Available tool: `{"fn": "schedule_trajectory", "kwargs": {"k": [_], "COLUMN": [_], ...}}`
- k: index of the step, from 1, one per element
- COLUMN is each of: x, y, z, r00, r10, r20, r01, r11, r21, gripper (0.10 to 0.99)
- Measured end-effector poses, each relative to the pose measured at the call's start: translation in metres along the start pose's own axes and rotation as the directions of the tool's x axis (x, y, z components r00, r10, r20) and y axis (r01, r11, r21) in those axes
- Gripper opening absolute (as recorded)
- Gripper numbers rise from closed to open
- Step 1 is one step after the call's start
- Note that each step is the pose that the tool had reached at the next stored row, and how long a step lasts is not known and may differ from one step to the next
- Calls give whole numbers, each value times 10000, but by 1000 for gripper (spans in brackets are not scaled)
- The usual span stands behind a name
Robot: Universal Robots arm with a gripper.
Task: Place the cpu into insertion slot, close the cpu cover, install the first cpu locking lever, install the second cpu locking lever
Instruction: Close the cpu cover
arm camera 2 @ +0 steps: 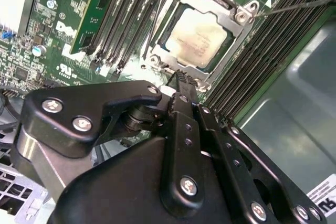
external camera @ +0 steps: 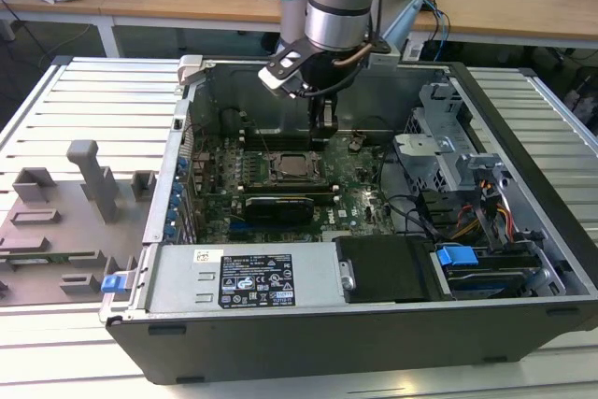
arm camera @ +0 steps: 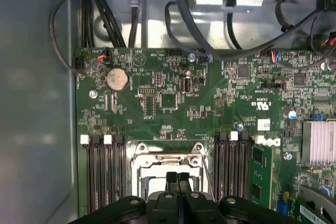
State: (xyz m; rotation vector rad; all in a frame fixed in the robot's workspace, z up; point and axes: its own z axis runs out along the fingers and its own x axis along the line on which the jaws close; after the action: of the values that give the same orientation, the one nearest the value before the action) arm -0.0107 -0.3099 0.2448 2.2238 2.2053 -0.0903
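Sitting flat in the insertion slot (arm camera 2: 157, 51), the cpu (arm camera 2: 197, 38) shows us a square silvery-grey metal top with a pale warm sheen in the second wrist view. The cpu cover (arm camera 2: 212, 6), a thin silvery frame with a square window, lies down around the chip's edges, so we see the top through the window. A thin wire locking lever (arm camera 2: 294, 4) runs from a corner of the socket out across the black memory slots (arm camera 2: 131, 14); we cannot tell if it is latched. All of this sits on the green motherboard (arm camera: 173, 103) inside the open computer case (external camera: 523, 137), which rests on a slatted metal surface (external camera: 84, 100), with a grey fixture (external camera: 84, 193) on the exterior view's left. The claw (arm camera 2: 181, 77) is closed: in the first wrist view its two black fingers (arm camera: 172, 179) press together with just a hairline seam between them, and we see nothing gripped. Its tip hangs by the far right corner of the socket frame as seen in the exterior view, just beside the cpu. We cannot tell whether it touches the metal. In the exterior view the arm comes straight down into the case, claw (external camera: 321, 140) just above the socket.
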Motion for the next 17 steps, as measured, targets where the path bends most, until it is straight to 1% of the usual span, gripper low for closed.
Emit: {"fn": "schedule_trajectory", "kwargs": {"k": [2, 5, 17], "x": [0, 0, -1], "y": [-27, -91, -223], "z": [2, 8, 22], "r00": [10000, 10000, 10000], "r10": [1, 1, 1], "r20": [0, 0, 0], "r01": [-1, -1, -1], "r11": [10000, 10000, 10000], "r21": [0, 0, 0], "gripper": [106, 106, 106]}}
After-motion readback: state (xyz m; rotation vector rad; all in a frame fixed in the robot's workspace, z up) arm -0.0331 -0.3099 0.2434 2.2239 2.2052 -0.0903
